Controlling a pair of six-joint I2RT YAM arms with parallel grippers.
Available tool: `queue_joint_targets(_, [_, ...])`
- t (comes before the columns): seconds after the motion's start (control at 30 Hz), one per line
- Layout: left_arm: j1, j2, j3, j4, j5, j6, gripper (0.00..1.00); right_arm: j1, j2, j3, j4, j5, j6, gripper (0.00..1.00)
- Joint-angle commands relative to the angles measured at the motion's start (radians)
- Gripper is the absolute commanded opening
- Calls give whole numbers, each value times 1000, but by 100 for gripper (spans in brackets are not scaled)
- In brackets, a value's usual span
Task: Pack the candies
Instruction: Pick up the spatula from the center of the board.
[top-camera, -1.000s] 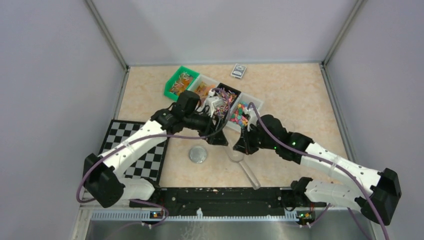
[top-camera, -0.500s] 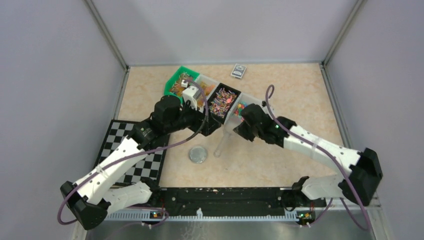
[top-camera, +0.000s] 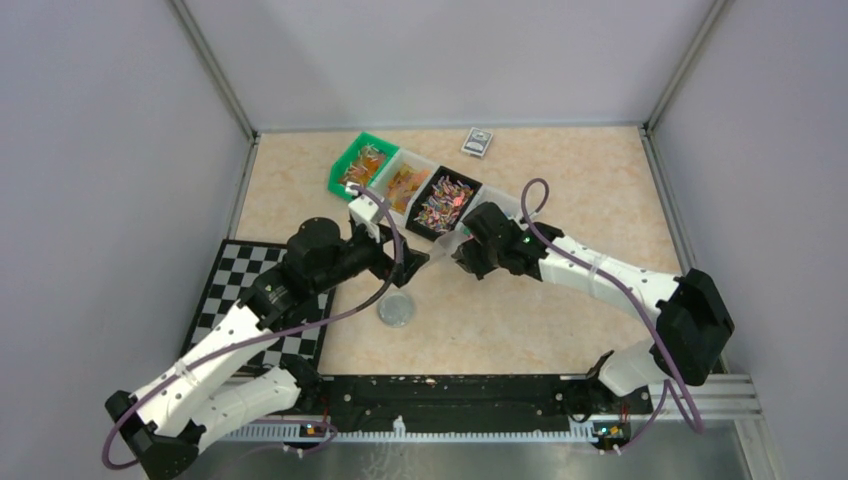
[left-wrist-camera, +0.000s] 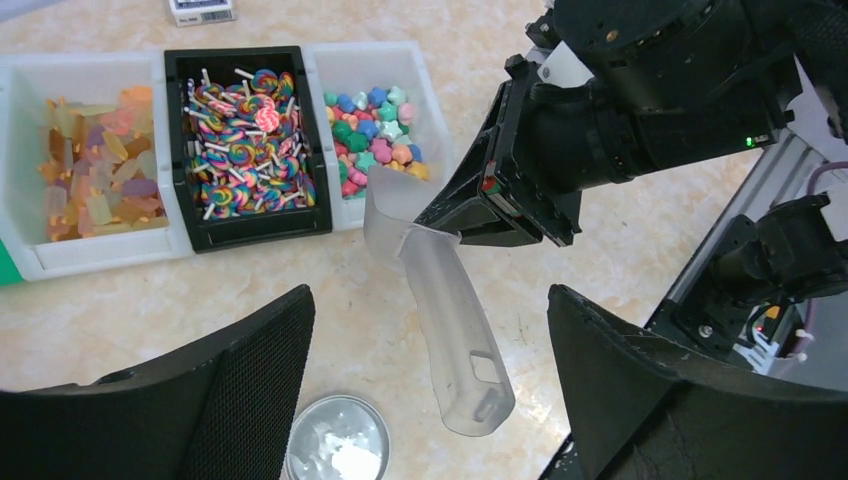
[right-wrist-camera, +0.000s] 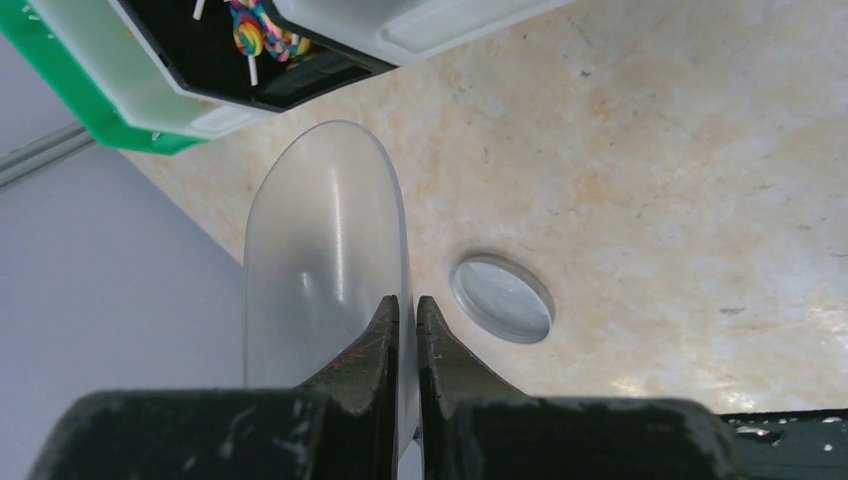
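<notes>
The candies lie in a row of bins: orange and yellow pieces (left-wrist-camera: 95, 160), swirled lollipops in a black bin (left-wrist-camera: 245, 140), small mixed-colour pieces (left-wrist-camera: 375, 125). My right gripper (right-wrist-camera: 408, 305) is shut on the thin wall of a clear plastic scoop (right-wrist-camera: 320, 260), holding it just in front of the bins. In the left wrist view the scoop (left-wrist-camera: 450, 300) slants down with its handle toward me. My left gripper (left-wrist-camera: 428, 300) stands wide open on either side of that handle, touching nothing. From above, the left gripper (top-camera: 400, 262) faces the right gripper (top-camera: 462, 258).
A round silver lid (top-camera: 396, 309) lies on the table just near of both grippers. A green bin (top-camera: 362, 163) ends the row at the left. A small box (top-camera: 478, 142) sits at the back, and a checkerboard mat (top-camera: 265, 300) lies under the left arm.
The right arm has carried the scoop from the near middle of the table up toward the bins. The left gripper has risen and opened wider.
</notes>
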Motion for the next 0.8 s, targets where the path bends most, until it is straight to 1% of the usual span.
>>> queue_joint_targets(0.0, [-1, -14, -40, 97, -15, 73, 90, -8, -20, 36, 80, -43, 65, 0])
queue_joint_targets(0.13, [-1, 2, -65, 147, 63, 110, 89, -9, 3, 69, 38, -96, 81, 0])
queue_joint_targets(0.23, [-1, 22, -70, 156, 89, 109, 87, -7, 5, 76, 17, -117, 101, 0])
queue_joint_targets(0.33, [-1, 31, -94, 172, 86, 109, 86, -9, -9, 51, 55, -105, 111, 0])
queue_joint_targets(0.53, [-2, 63, -94, 175, 82, 77, 84, -8, 15, 61, 27, -115, 98, 0])
queue_joint_targets(0.73, [-2, 96, -84, 172, 80, 78, 73, -8, 34, 62, 18, -128, 93, 0])
queue_joint_targets(0.77, [-2, 101, -83, 171, 81, 78, 70, -8, 36, 66, 15, -129, 89, 0])
